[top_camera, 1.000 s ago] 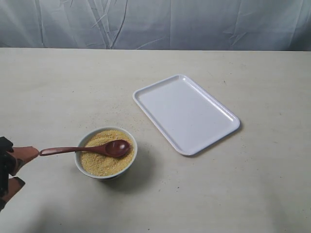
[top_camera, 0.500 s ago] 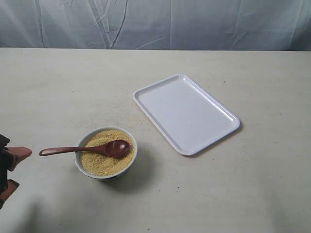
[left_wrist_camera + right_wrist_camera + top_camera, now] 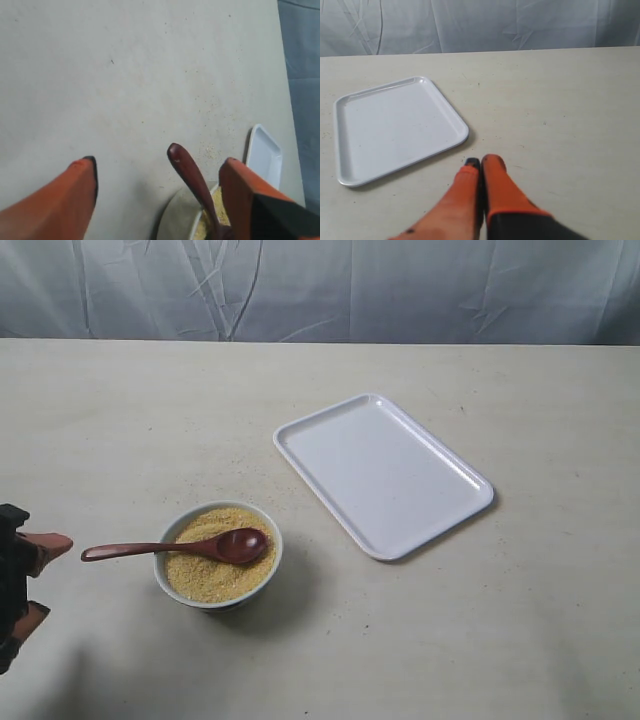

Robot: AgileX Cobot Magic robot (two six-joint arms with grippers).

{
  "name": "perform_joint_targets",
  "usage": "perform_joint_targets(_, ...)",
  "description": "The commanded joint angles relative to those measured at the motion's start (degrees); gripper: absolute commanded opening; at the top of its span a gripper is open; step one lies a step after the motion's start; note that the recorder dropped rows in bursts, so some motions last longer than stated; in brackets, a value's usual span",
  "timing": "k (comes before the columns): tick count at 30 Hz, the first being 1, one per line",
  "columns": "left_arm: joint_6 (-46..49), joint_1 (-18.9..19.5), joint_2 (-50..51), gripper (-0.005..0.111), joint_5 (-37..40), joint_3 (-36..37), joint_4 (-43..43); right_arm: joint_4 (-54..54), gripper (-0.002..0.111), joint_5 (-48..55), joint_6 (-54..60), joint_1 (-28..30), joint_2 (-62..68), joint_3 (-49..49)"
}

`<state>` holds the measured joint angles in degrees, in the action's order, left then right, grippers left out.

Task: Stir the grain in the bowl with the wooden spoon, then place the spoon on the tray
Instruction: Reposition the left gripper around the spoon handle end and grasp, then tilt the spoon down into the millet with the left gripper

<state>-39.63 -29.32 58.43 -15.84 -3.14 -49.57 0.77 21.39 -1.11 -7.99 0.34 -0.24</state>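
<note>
The left gripper (image 3: 33,580) is open, the right gripper (image 3: 480,162) closed. The wooden spoon (image 3: 170,549) seems light and stiff; take its handle end.

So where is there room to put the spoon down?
The tray is all bare. Bare table lies behind the bowl and between bowl and tray. Crowded only left of the bowl: the wooden spoon sticks out toward the open left gripper.

No legible text or markings.
</note>
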Motion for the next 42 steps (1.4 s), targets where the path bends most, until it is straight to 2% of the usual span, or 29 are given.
perform_joint_targets(1,-0.46,0.07,4.38,0.067,-0.54,-1.47,1.83,-0.10,0.003,-0.58,0.04,0.32,-0.34,0.24)
perform_joint_targets(20,-1.45,0.07,20.09,0.067,1.76,-12.18,6.39,-0.19,0.003,-0.58,-0.06,0.32,-0.34,0.24)
perform_joint_targets(24,-3.92,0.07,22.15,0.067,2.17,-14.58,10.65,-0.19,0.003,-0.58,-0.06,0.32,-0.34,0.24)
perform_joint_targets(30,-3.92,0.07,23.93,0.067,1.33,-16.35,10.76,-0.19,0.003,-0.58,-0.06,0.32,-0.34,0.24)
perform_joint_targets(42,-3.92,0.07,25.11,0.037,-0.67,-16.35,12.18,-0.08,0.003,-0.58,-0.06,0.32,-0.34,0.24)
